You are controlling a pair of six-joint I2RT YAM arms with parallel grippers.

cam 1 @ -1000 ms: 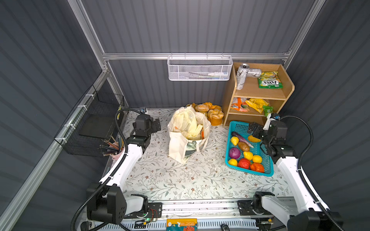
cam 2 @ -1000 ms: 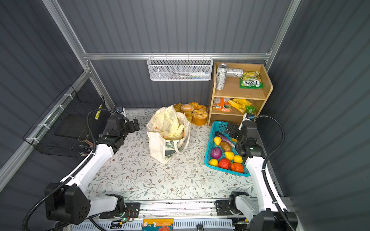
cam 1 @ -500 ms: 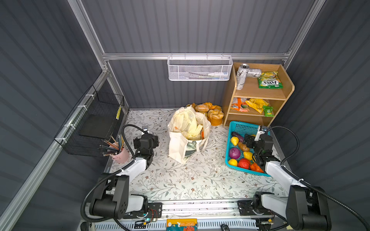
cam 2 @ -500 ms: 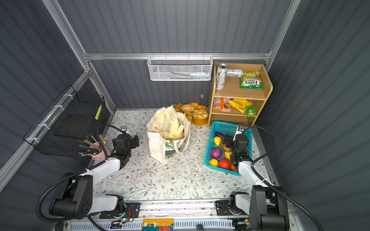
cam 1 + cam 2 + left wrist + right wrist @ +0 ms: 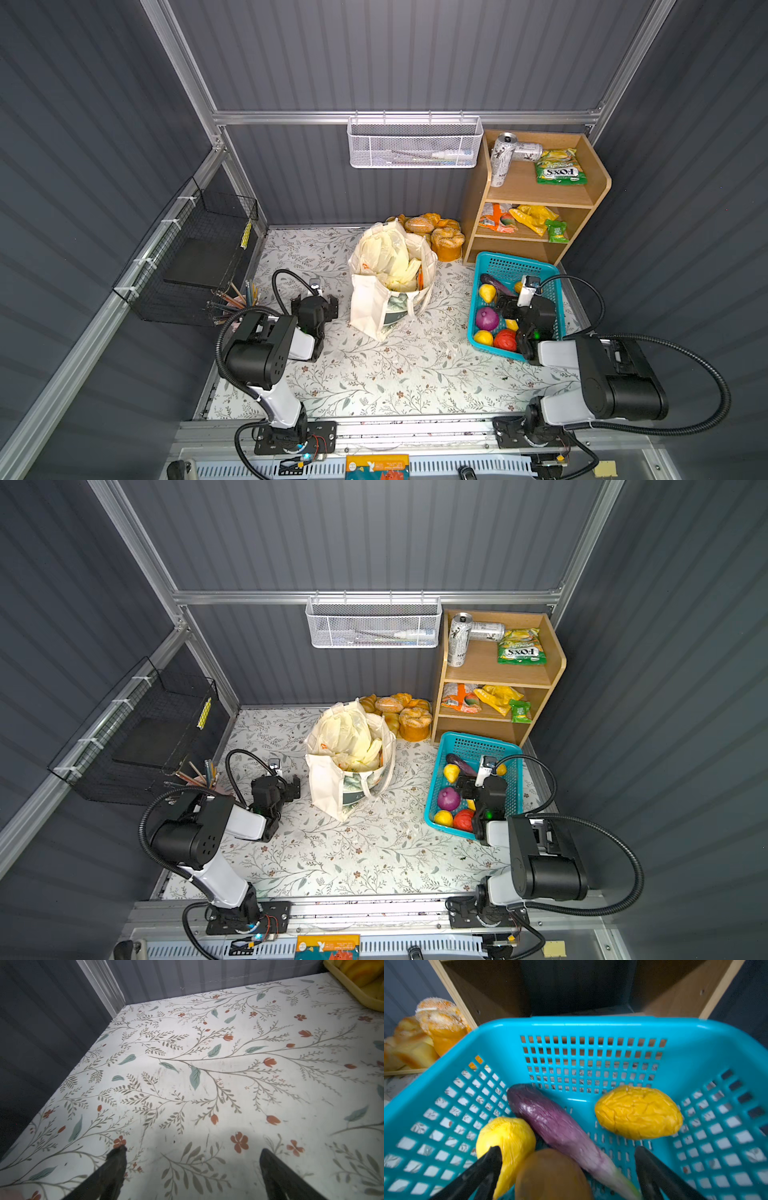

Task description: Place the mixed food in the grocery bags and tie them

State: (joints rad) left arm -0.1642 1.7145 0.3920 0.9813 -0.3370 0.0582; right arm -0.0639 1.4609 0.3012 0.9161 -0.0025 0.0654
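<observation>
Jaws, both pairs: standing released, gripping nothing. Left jaws are hovering low over bare worktop (image 5: 207,1068); right jaws are hanging over the basket (image 5: 591,1026), framing the eggplant (image 5: 550,1124), likely the next pick. Beyond, plastic bag (image 5: 388,253) is sitting inside canvas bag (image 5: 370,311), which is propping it upright for loading.

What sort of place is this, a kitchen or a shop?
Probably a robot test booth dressed as a pantry: grey panel walls enclose a flowered table, a left arm and right arm are mounted at its front, and a blue basket of produce sits beside a wooden snack shelf.
</observation>
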